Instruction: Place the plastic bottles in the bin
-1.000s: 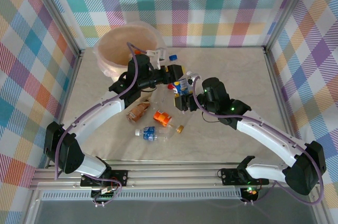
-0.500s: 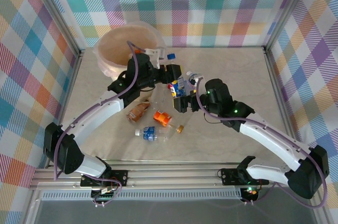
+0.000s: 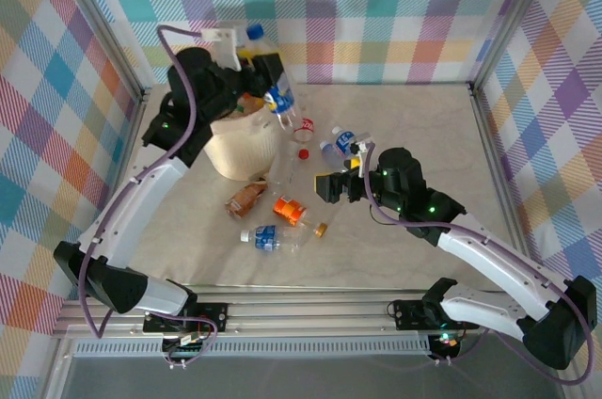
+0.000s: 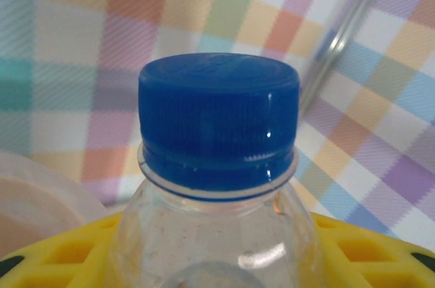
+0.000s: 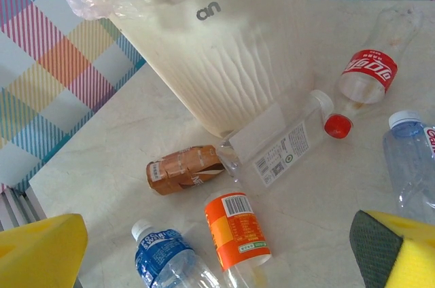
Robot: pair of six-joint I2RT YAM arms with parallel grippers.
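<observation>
- While the left gripper, upper left of the top view, clenches a blue-capped bottle by the bin, the drop-in step is in hand.
- Next, by my judgement: centre it over the opening, then let go.
- Right gripper, mid-frame, gapes empty near the loose bottles.

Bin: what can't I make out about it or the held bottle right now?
- Bin inside: top view, left arm covers its mouth; right wrist, top edge cuts the rim.
- Blue-capped bottle body: left wrist, bottom edge cuts it off.
- Left gripper grip: top view, too small.
</observation>
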